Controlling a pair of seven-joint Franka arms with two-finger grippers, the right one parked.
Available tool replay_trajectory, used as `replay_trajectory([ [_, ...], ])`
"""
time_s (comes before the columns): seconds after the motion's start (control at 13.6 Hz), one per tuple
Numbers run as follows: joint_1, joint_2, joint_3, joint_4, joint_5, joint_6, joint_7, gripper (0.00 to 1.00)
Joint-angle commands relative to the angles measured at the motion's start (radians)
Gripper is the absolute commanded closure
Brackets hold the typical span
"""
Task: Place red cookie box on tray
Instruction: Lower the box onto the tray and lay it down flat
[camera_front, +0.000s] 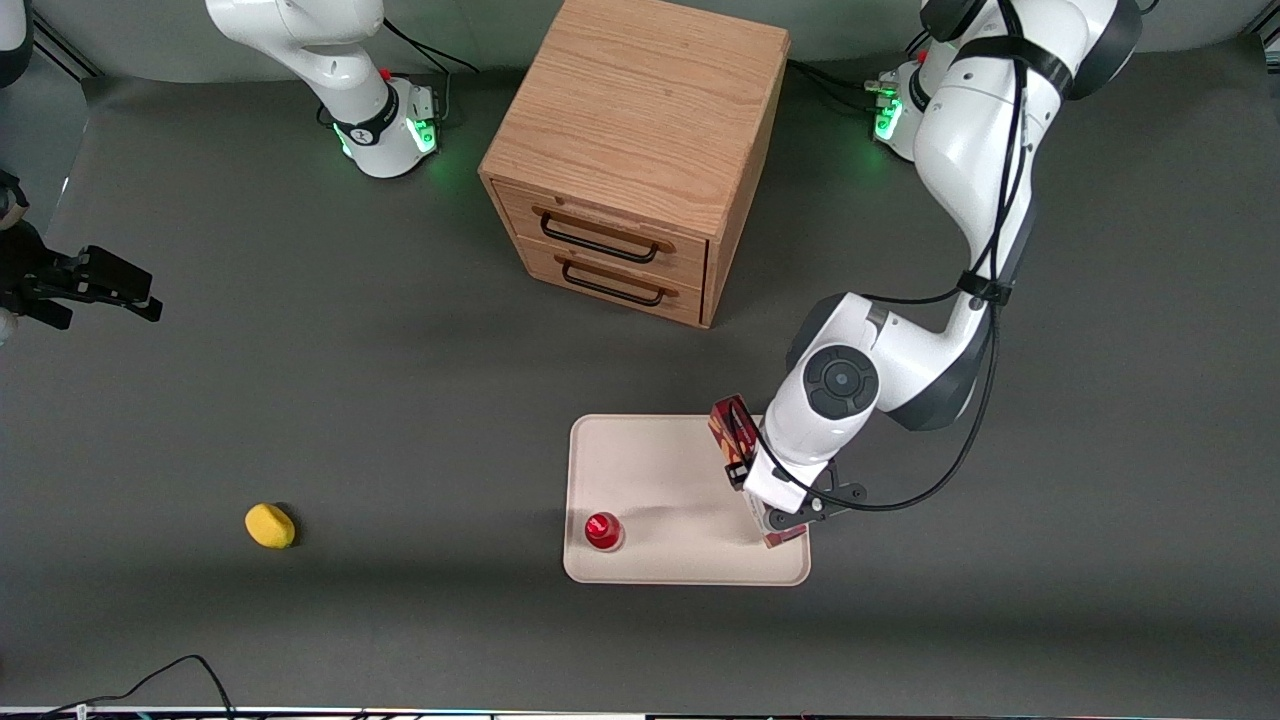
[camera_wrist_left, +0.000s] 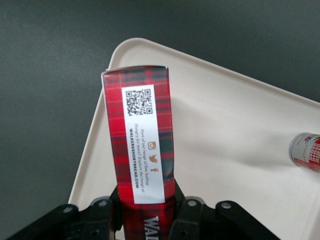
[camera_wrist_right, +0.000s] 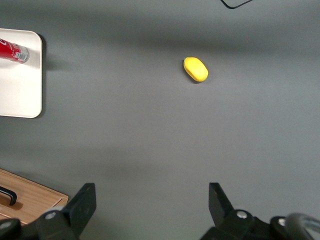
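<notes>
My left gripper (camera_wrist_left: 146, 212) is shut on the red cookie box (camera_wrist_left: 140, 135), a long, slim tartan-red box with a white label patch; the fingers (camera_wrist_left: 187, 215) press on its two long sides. In the front view the gripper (camera_front: 772, 512) holds the box (camera_front: 731, 425) over the edge of the pale cream tray (camera_front: 660, 470) that lies toward the working arm's end of the table. The box runs lengthwise along that edge of the tray (camera_wrist_left: 235, 145). The wrist hides the box's middle. I cannot tell whether the box touches the tray.
A small red-capped bottle (camera_front: 602, 530) stands on the tray near its front corner, toward the parked arm's end. A wooden two-drawer cabinet (camera_front: 640, 150) stands farther from the front camera than the tray. A yellow object (camera_front: 270, 525) lies toward the parked arm's end.
</notes>
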Motion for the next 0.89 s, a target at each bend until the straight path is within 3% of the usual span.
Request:
replay_trajectory([
  [0.0, 0.000, 0.031, 0.003, 0.031, 0.016, 0.024, 0.031, 1.00],
  [0.52, 0.000, 0.071, 0.015, 0.016, 0.018, 0.095, 0.055, 0.99],
  [0.59, -0.002, 0.071, 0.021, 0.014, 0.018, 0.103, 0.077, 0.84],
  [0.66, -0.002, 0.071, 0.029, 0.010, 0.018, 0.106, 0.081, 0.53],
  [0.74, -0.002, 0.071, 0.029, 0.010, 0.016, 0.106, 0.080, 0.32],
  [0.81, -0.002, 0.070, 0.031, 0.010, 0.018, 0.106, 0.081, 0.04],
])
